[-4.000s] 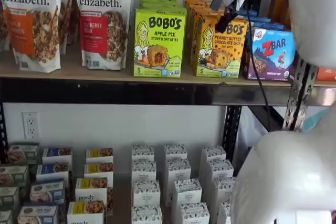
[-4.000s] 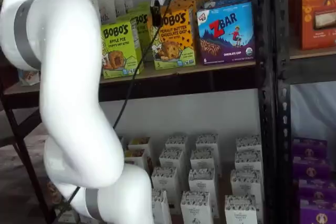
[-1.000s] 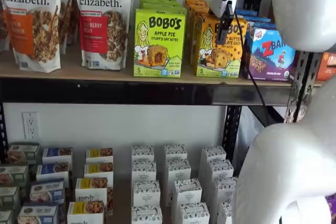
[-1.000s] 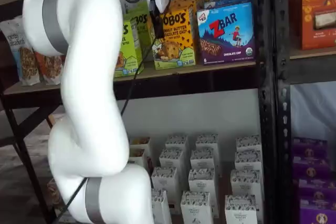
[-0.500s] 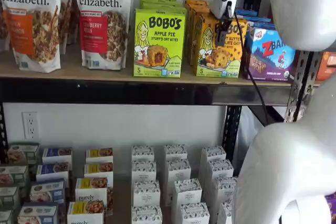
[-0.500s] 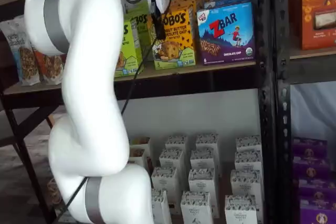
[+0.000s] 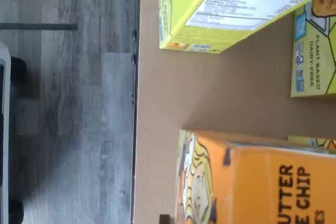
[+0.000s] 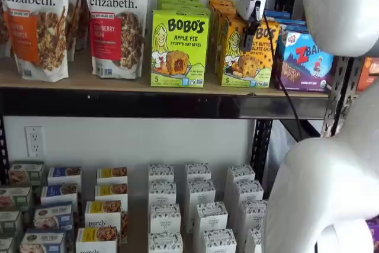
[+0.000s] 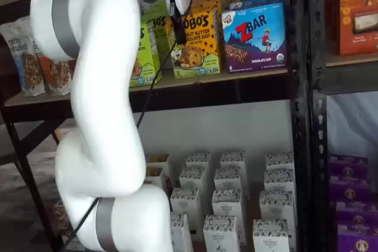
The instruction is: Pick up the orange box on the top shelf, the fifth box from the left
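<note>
Orange box (image 8: 248,51) stood on top shelf (image 8: 118,84), green Bobo's box (image 8: 179,48) at its 9 o'clock, ZBar box (image 8: 304,60) at 3 o'clock, gripper (image 8: 251,26) over its front top edge, possibly touching, jaw gap and grip not discernible.

Both shelf views face the top shelf (image 8: 118,84) from the front, one straight on, one from an angle at the right, sharing the orange box (image 9: 198,42), which the wrist view sees close up.

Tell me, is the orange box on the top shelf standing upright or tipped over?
Upright. In both shelf views the orange box stands on its bottom edge on the top shelf, its print reading level.
</note>
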Available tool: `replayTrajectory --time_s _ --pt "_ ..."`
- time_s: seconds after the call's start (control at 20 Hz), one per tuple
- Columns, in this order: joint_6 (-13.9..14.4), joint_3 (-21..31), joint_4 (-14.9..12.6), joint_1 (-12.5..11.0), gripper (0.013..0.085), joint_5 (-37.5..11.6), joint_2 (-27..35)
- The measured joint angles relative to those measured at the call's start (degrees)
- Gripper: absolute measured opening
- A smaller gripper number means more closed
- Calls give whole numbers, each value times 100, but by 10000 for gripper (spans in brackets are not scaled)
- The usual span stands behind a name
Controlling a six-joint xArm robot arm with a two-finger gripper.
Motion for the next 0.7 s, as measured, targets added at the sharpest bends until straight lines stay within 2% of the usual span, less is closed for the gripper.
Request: replayTrajectory --time_s 0.7 --pt "-9 -36 40 -14 610 -35 19"
